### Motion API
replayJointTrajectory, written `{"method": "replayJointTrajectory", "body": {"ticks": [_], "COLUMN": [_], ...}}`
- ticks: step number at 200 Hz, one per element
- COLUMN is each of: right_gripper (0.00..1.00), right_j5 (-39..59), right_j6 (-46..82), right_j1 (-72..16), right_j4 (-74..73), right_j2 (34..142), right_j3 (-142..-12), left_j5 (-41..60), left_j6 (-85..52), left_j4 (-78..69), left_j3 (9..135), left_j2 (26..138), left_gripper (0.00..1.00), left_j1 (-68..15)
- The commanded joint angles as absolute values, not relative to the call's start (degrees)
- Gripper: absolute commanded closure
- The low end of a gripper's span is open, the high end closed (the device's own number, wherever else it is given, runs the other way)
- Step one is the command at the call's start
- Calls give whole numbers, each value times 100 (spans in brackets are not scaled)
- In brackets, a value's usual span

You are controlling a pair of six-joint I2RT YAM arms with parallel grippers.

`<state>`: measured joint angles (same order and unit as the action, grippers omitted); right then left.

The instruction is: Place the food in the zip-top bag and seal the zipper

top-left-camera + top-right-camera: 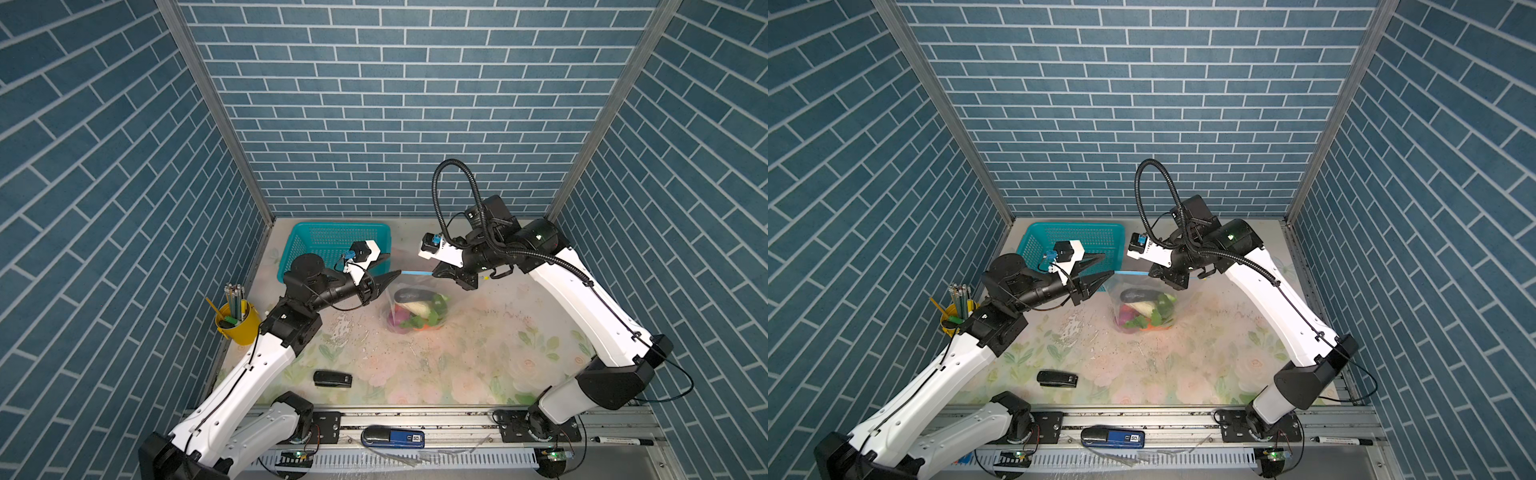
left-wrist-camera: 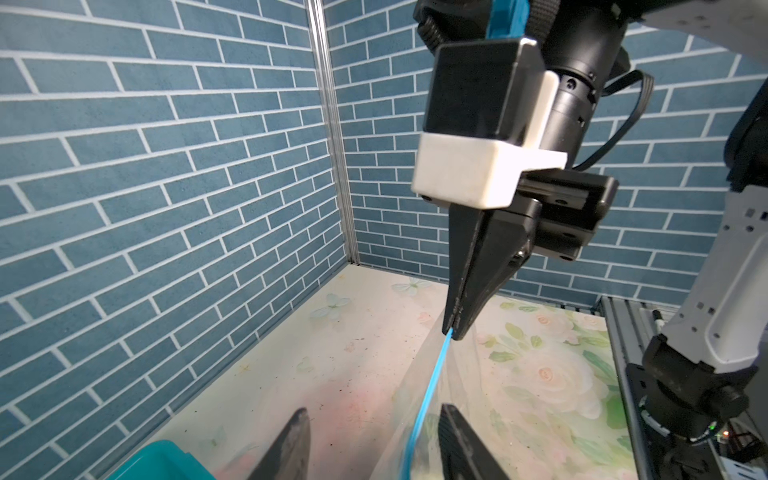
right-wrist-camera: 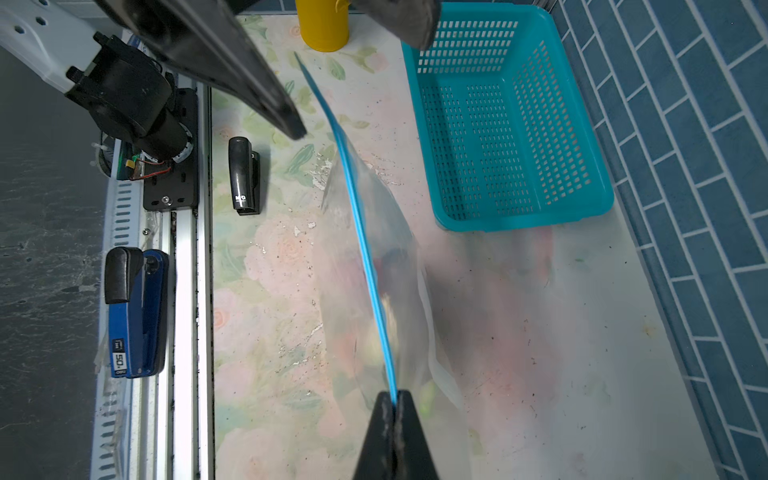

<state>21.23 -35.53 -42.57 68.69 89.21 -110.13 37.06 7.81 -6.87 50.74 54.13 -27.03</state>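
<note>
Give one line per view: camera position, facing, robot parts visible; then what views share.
Top views: high at the front, looking down; left arm, right arm, zip-top bag.
Left wrist: behind the open left gripper, facing the right gripper shut on the zipper.
Right wrist: behind the right gripper, facing the left gripper, basket.
Shared: zipper everywhere.

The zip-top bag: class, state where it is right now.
In both top views the zip-top bag sits mid-table, front-right of the teal basket, its zipper pinched by the right gripper.

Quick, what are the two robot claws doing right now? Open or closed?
Left gripper: open, zipper between its jaws, not gripped.
Right gripper: closed on the zipper.
</note>
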Motion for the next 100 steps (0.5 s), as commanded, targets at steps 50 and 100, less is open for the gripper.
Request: {"method": "replayJointTrajectory", "body": {"ticks": [50,100], "right_gripper": [100,100], "right_j5": [969,932], "right_j6": [-2336,-2666], "right_j1": [-4900,-3359], "right_j4": [7708,6632], "right_j2": [8235,8976], "right_j3": [-11205,-10367], "left_j5": [3287,3314], "left_j6": [1344,1293], "left_j4": [42,128], "left_j3": [5019,4936], "left_j2": [4478,4651], "left_gripper": [33,33], "left_j1": [-2716,-2716]}}
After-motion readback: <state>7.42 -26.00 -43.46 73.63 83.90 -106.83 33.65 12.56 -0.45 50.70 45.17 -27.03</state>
